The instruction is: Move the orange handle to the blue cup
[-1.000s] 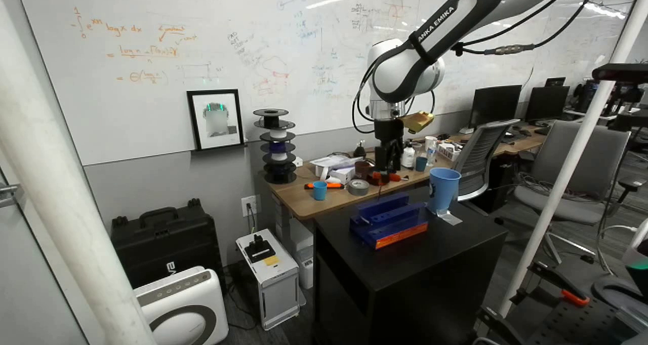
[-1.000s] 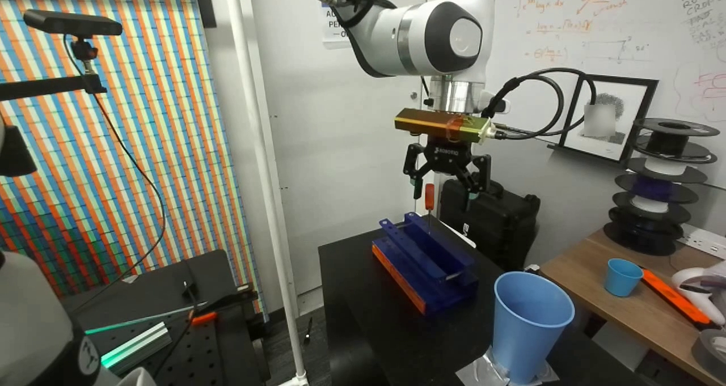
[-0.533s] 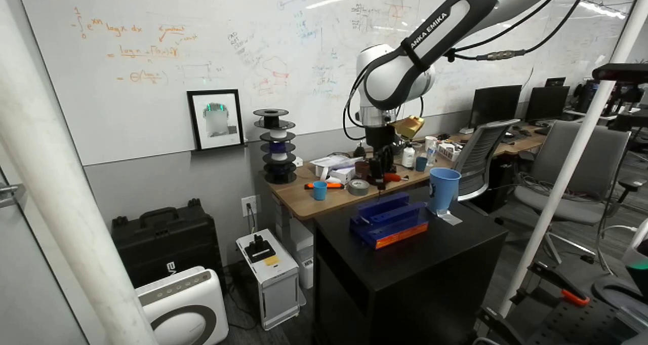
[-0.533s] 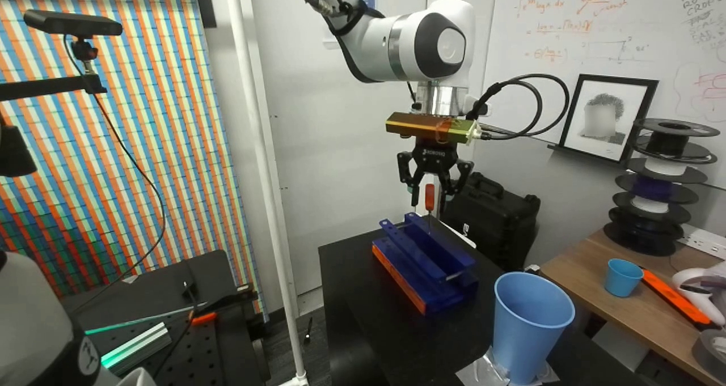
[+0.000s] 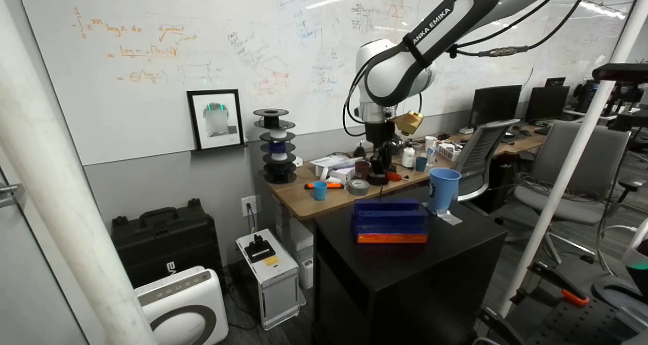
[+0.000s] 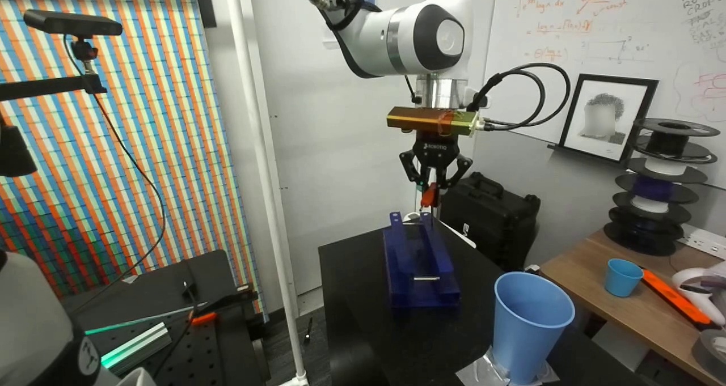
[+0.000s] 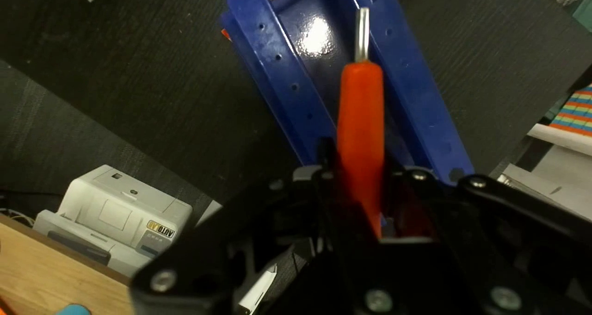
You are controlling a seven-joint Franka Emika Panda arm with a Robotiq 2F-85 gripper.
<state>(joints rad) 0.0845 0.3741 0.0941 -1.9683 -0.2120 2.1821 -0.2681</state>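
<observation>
The orange handle stretches away from the jaws in the wrist view, with a short metal shaft at its far end. My gripper is shut on it above the black cabinet, and the handle leans in an exterior view. Beneath it lies a dark blue rack with two rails; whether the shaft touches the rack I cannot tell. The tall light blue cup stands upright on the same cabinet, apart from the gripper, with clear tape at its base. It also shows in an exterior view, the blue cup standing beside the rack.
A wooden desk behind the cabinet carries a small blue cup, a roll of tape and an orange knife. A white pole rises beside the cabinet. The black case sits behind.
The gripper's fingers have closed on the handle. The handle has gone from upright to leaning. The dark blue rack has turned on the cabinet.
</observation>
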